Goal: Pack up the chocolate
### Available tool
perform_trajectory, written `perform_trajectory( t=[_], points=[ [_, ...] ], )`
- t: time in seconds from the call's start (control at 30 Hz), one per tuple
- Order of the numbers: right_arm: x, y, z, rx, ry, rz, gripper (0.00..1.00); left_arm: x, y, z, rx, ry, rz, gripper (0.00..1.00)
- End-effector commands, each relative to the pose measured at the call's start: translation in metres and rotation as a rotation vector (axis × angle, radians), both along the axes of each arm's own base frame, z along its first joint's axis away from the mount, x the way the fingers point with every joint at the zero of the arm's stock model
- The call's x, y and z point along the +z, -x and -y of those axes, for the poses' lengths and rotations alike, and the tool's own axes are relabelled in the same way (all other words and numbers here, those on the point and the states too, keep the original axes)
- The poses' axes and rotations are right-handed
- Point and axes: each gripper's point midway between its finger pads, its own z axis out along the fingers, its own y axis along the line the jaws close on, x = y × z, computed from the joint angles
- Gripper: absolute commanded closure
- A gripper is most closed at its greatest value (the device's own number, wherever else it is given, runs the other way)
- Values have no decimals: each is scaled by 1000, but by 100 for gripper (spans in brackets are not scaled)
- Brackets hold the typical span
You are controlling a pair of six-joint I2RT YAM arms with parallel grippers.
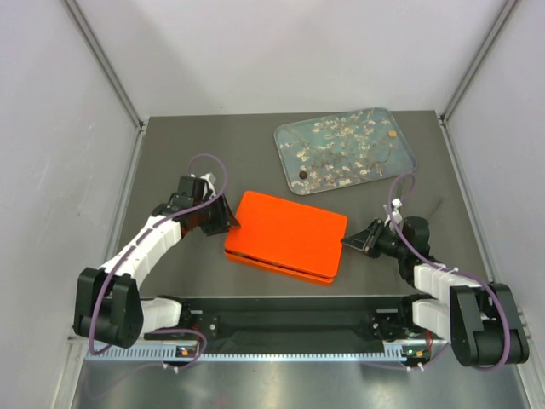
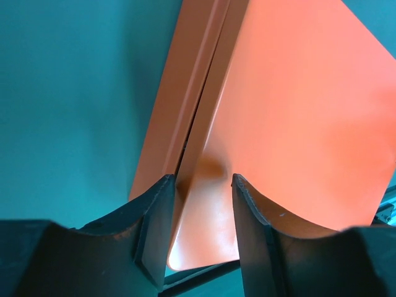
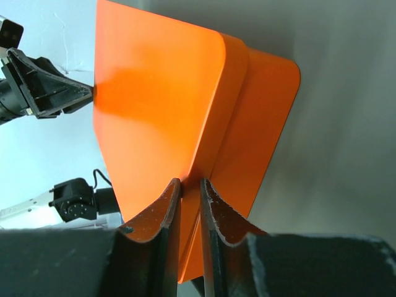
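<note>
Chocolate (image 1: 302, 176) sits far back on the flowery tray (image 1: 283, 141): I see a dark piece (image 1: 302, 176) near its front left corner and a tan piece (image 1: 392, 134) by its right rim. The orange box (image 1: 285, 234) lies on the tabletop (image 1: 187, 153), lid down. My left gripper (image 2: 202, 179) is spread around its left edge. My right gripper (image 3: 189, 184) pinches the lid's right edge.
</note>
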Motion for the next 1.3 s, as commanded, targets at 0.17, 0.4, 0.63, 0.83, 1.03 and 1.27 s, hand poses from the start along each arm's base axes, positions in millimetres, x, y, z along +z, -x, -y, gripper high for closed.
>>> perform_trajectory(
  t=[0.17,0.4,0.63,0.83,1.03,1.27],
  points=[
    [-3,3,3,12,52,5,90,16,-5,-6,8,-34,42,55],
    [-10,8,4,28,64,-8,87,16,0,-8,1,-40,40,56],
    [-9,9,3,25,55,-4,86,13,4,-10,6,-46,30,59],
    [-14,14,2,40,61,-15,88,14,8,-11,13,-49,31,59],
    [-9,15,1,46,54,11,89,13,8,-20,40,-91,38,52],
    [2,14,-1,52,36,46,89,9,11,-15,31,-60,24,52]
  ],
)
